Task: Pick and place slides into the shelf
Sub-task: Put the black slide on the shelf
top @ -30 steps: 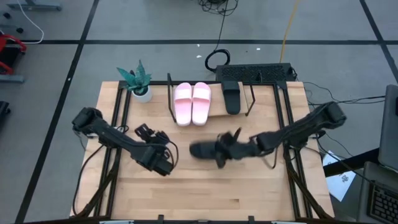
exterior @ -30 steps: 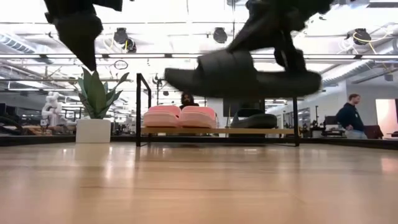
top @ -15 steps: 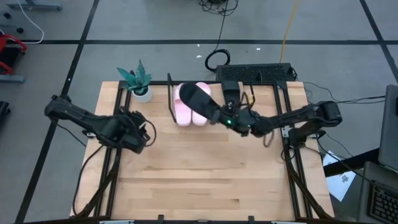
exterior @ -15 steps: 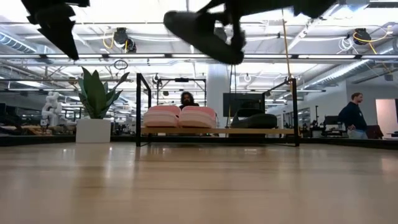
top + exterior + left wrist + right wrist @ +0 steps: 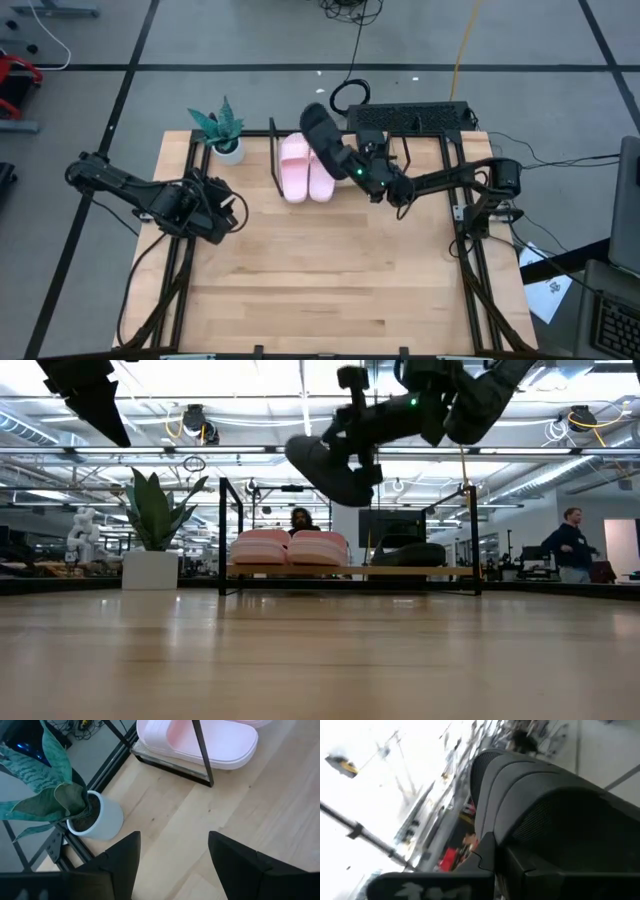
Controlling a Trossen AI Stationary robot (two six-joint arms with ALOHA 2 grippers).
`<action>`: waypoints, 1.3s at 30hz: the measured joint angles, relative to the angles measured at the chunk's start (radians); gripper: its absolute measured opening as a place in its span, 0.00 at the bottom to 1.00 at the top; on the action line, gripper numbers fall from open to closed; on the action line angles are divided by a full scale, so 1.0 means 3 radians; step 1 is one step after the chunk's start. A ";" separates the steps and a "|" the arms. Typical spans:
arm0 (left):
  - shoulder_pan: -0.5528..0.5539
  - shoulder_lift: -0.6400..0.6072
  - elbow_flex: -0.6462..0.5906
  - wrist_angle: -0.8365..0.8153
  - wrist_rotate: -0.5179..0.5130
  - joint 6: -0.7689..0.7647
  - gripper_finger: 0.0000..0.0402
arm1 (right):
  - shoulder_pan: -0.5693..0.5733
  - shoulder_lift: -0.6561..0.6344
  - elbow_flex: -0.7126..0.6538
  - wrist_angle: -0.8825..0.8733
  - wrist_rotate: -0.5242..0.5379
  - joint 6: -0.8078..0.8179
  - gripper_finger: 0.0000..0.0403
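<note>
My right gripper (image 5: 356,170) is shut on a black slide (image 5: 324,138), raised above the shelf (image 5: 392,184) at the table's far side. The slide also shows high in the low view (image 5: 332,470) and fills the right wrist view (image 5: 545,790). The pale pink pair (image 5: 307,170) rests sole-down on the shelf board (image 5: 440,570). A second black slide (image 5: 405,552) stands to their right, partly hidden under my arm in the high view. My left gripper (image 5: 215,214) is open over the table's left side, holding nothing (image 5: 172,860). My right gripper holds the black slide at its end nearer the arm (image 5: 346,162), coming from the table's right side. In the right wrist view one finger (image 5: 485,857) lies against the wide ribbed strap (image 5: 520,775); the slide hides the rest. It is lifted clear and tilted above the pink pair.
A potted plant in a white pot (image 5: 223,135) stands left of the shelf (image 5: 97,815). The shelf's black wire end frame (image 5: 202,755) rises beside the pink slide (image 5: 210,737). A black box with cables (image 5: 410,116) lies behind the shelf. Bare tabletop (image 5: 330,280) spreads toward the near edge.
My right gripper has carried the black slide from the table's middle up and toward the far edge, and the slide has turned from lying crosswise to pointing far-left above the pink pair. My left gripper has drawn back toward the table's left edge.
</note>
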 joint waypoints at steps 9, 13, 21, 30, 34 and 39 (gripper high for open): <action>0.0000 0.0000 0.0000 -0.0004 0.0000 -0.0002 0.59 | -0.0344 0.0000 -0.0050 -0.0017 -0.0006 0.0254 0.00; 0.0000 0.0000 0.0000 -0.0003 -0.0022 -0.0003 0.59 | -0.0430 0.0000 -0.0220 0.0003 -0.0024 0.0488 0.00; 0.0104 0.0000 0.0000 -0.0002 -0.0025 -0.0005 0.59 | -0.0397 0.0002 -0.0569 0.0253 -0.0174 0.0815 0.00; 0.0250 0.0000 0.0000 0.0067 -0.0025 -0.0002 0.59 | -0.0400 0.0001 -0.0786 0.0307 -0.0177 0.1041 0.00; 0.0285 0.0000 0.0000 0.0075 -0.0024 -0.0002 0.59 | -0.0407 0.0001 -0.0819 0.0309 -0.0168 0.1073 0.00; 0.0315 0.0000 0.0000 0.0076 -0.0023 0.0000 0.59 | -0.0429 0.0001 -0.0889 0.0308 -0.0166 0.1141 0.00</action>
